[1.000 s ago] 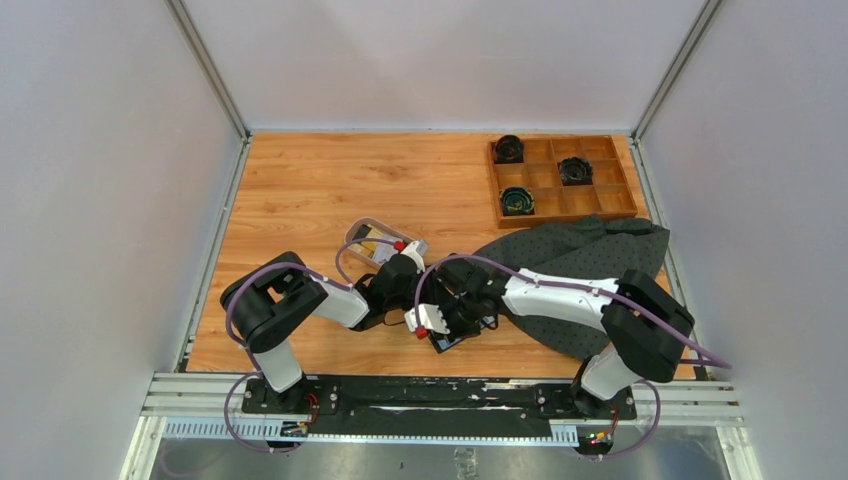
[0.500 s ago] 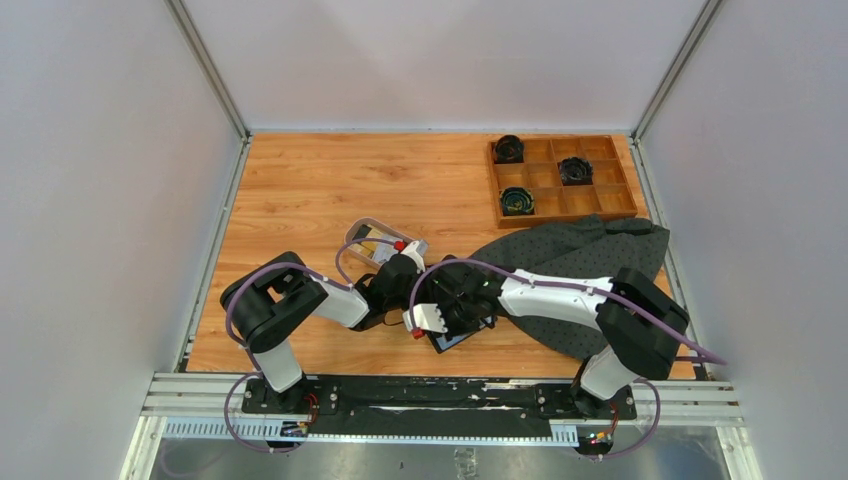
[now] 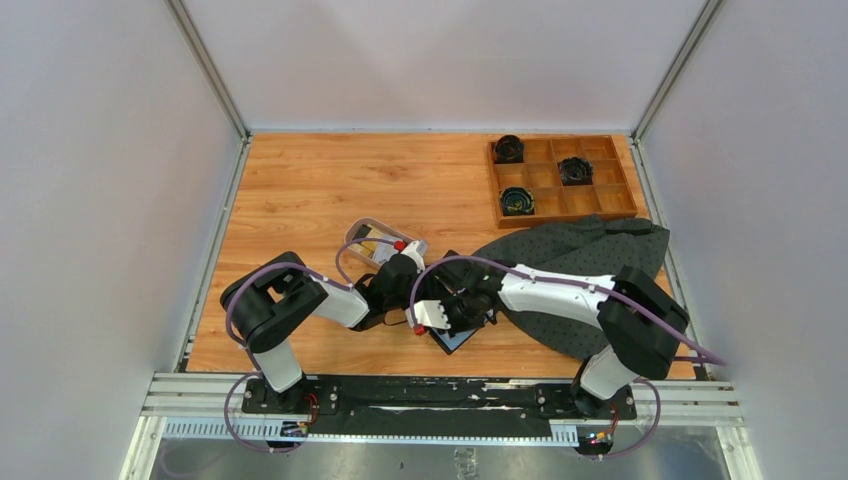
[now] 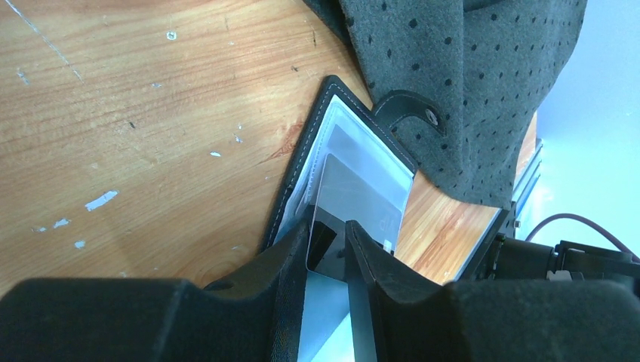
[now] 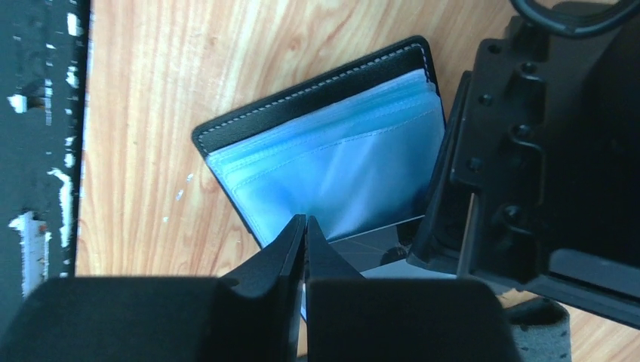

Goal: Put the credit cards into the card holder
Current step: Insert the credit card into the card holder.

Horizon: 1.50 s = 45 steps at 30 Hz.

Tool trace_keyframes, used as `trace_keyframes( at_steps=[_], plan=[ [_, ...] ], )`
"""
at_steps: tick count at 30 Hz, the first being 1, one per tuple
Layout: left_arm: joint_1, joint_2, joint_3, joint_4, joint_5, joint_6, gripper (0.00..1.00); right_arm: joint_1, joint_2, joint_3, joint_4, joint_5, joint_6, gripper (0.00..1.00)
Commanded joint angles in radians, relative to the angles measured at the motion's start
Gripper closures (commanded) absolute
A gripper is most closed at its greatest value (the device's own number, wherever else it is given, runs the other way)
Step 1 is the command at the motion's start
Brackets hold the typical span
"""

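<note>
Left wrist view: left hand [image 4: 330, 245] part open over a grey card [image 4: 355, 197] in the card holder [image 4: 332, 143]; right hand [image 5: 305, 230] pressed together.

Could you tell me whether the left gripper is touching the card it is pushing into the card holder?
Touching. The left wrist view shows the left gripper with jaws part open at the grey card, whose far end sits in the card holder.

The wallet [image 4: 353, 143] is black with pale stitching and clear bluish-grey sleeves inside; the card [image 4: 355, 207] in it is grey. The cloth [image 4: 468, 83] is dark grey with black dots. The table [image 3: 330, 180] is orange-brown wood grain. The box [image 3: 562, 180] is brown.
</note>
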Motion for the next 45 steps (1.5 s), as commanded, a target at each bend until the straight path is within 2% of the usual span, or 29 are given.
trace_keyframes(
  at_steps=[1, 7, 21, 38, 42, 45],
  plan=[
    [-0.008, 0.030, -0.017, -0.082, -0.002, 0.034, 0.68, -0.020, -0.028, 0.033, -0.087, -0.125, -0.010, 0.94],
    [-0.008, 0.032, -0.016, -0.081, -0.001, 0.035, 0.67, -0.026, -0.032, 0.046, -0.091, -0.161, 0.016, 0.91],
    [-0.008, 0.036, -0.015, -0.082, 0.000, 0.038, 0.65, -0.031, 0.048, 0.060, -0.043, 0.069, 0.068, 0.93],
    [-0.007, 0.040, -0.012, -0.082, 0.003, 0.039, 0.61, -0.067, 0.038, 0.071, -0.044, 0.169, 0.082, 0.93],
    [-0.008, 0.035, -0.014, -0.082, 0.003, 0.039, 0.60, -0.085, 0.026, 0.067, -0.045, 0.139, 0.084, 0.93],
    [-0.008, 0.035, -0.013, -0.082, 0.003, 0.039, 0.60, -0.101, 0.002, 0.071, -0.069, 0.026, 0.080, 0.91]
  ],
)
